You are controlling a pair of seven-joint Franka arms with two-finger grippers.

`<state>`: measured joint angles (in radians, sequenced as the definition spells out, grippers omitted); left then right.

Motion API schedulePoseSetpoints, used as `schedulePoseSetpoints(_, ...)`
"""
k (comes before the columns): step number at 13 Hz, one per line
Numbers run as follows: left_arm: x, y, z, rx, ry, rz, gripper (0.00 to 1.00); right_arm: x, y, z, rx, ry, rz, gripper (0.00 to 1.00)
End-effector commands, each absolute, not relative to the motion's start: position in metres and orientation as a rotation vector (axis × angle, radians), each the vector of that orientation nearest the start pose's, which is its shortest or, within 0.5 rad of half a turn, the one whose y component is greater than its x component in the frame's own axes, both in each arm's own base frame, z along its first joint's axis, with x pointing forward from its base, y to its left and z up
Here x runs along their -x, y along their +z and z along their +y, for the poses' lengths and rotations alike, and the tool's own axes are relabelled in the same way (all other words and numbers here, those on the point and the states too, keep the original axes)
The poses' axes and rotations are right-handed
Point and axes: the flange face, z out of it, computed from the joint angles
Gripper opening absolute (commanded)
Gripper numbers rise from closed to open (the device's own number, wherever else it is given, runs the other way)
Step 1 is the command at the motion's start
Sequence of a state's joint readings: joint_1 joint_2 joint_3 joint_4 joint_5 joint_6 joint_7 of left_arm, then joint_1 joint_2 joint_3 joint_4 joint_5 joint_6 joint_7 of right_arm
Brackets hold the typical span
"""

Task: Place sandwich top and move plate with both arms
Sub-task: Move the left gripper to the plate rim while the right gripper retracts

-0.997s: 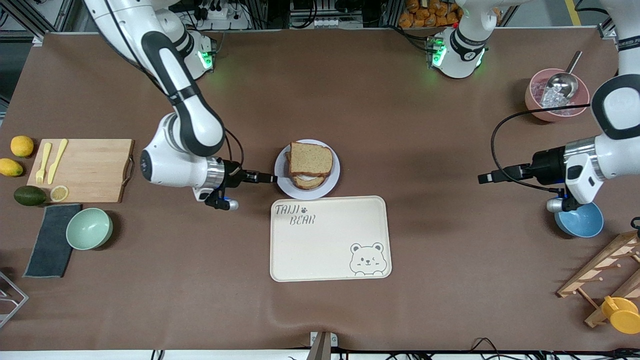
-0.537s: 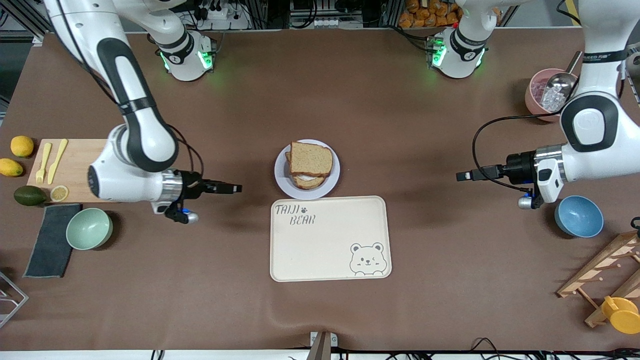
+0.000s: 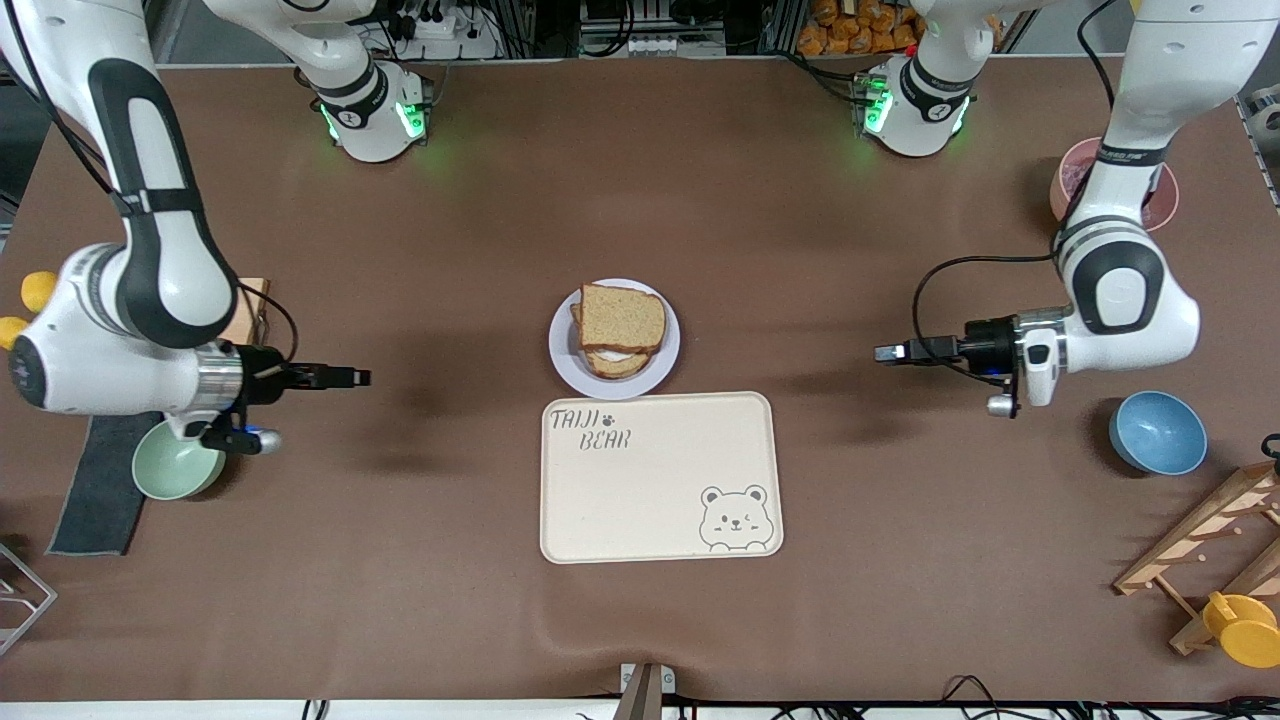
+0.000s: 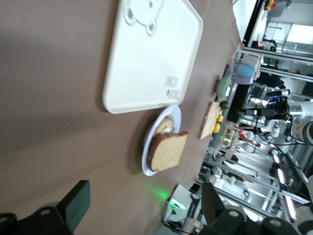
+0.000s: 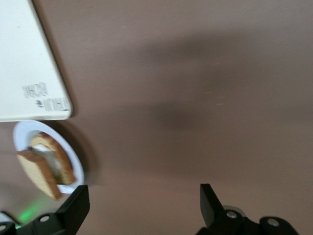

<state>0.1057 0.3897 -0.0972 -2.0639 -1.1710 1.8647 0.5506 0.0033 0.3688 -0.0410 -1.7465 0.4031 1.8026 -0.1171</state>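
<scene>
The sandwich top, a tan bread slice with a brown crust, lies on the stacked sandwich on the small round plate in the middle of the table. My right gripper is open and empty over bare table between the plate and the green bowl, pointing at the plate. My left gripper is open and empty over bare table toward the left arm's end, also pointing at the plate. The left wrist view shows the plate, the bread and that gripper. The right wrist view shows the plate, the bread and that gripper.
A cream bear tray lies just nearer the camera than the plate. A green bowl and grey cloth sit under the right arm. A blue bowl, pink bowl, wooden rack and yellow cup are at the left arm's end.
My right gripper has drawn back from the plate's edge toward the right arm's end of the table. My left gripper has moved in toward the plate. The sandwich and plate have not moved.
</scene>
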Motion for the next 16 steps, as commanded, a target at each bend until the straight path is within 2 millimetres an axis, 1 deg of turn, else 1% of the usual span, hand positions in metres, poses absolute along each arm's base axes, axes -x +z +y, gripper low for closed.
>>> schedulePoseSetpoints(1, -0.552, 0.225, -0.088, -1.94, -0.253, 0.199, 1.0, -0.609, 0.401, -0.033, 2.845, 0.322, -0.002, 1.0)
schedulePoseSetpoints(2, -0.549, 0.209, -0.103, -1.899, -0.239, 0.173, 1.0, -0.606, 0.421, -0.042, 2.909, 0.283, -0.06, 1.0)
schedulePoseSetpoints(3, -0.543, 0.193, -0.113, -1.856, -0.221, 0.172, 1.0, -0.603, 0.444, -0.05, 2.966, 0.239, -0.09, 1.0)
schedulePoseSetpoints(4, -0.535, 0.183, -0.127, -1.82, -0.214, 0.183, 1.0, -0.597, 0.467, -0.057, 3.011, 0.192, -0.134, 1.0)
schedulePoseSetpoints(5, -0.526, 0.177, -0.143, -1.799, -0.212, 0.196, 1.0, -0.592, 0.494, -0.06, 3.031, 0.137, -0.199, 1.0)
schedulePoseSetpoints(7, -0.511, 0.168, -0.158, -1.777, -0.206, 0.233, 0.95, -0.577, 0.547, -0.058, 3.042, 0.153, -0.236, 1.0)
schedulePoseSetpoints(8, -0.505, 0.162, -0.164, -1.763, -0.185, 0.23, 0.92, -0.568, 0.569, -0.056, 3.042, 0.178, -0.226, 1.0)
schedulePoseSetpoints(9, -0.497, 0.154, -0.171, -1.757, -0.179, 0.225, 0.89, -0.563, 0.59, -0.052, 3.051, 0.148, -0.207, 1.0)
schedulePoseSetpoints(10, -0.49, 0.149, -0.177, -1.76, -0.178, 0.231, 0.85, -0.56, 0.602, -0.048, 3.068, 0.123, -0.209, 1.0)
schedulePoseSetpoints(11, -0.483, 0.143, -0.185, -1.783, -0.185, 0.245, 0.83, -0.557, 0.61, -0.047, 3.091, 0.105, -0.215, 1.0)
schedulePoseSetpoints(12, -0.474, 0.138, -0.198, -1.803, -0.193, 0.256, 0.8, -0.554, 0.614, -0.048, 3.092, 0.096, -0.213, 1.0)
schedulePoseSetpoints(13, -0.469, 0.136, -0.208, -1.805, -0.197, 0.267, 0.77, -0.548, 0.628, -0.05, 3.098, 0.052, -0.206, 1.0)
schedulePoseSetpoints(15, -0.46, 0.128, -0.222, -1.803, -0.204, 0.251, 0.7, -0.544, 0.636, -0.052, 3.103, 0.028, -0.216, 1.0)
schedulePoseSetpoints(16, -0.456, 0.118, -0.224, -1.804, -0.188, 0.227, 0.68, -0.546, 0.639, -0.054, 3.115, 0.012, -0.219, 1.0)
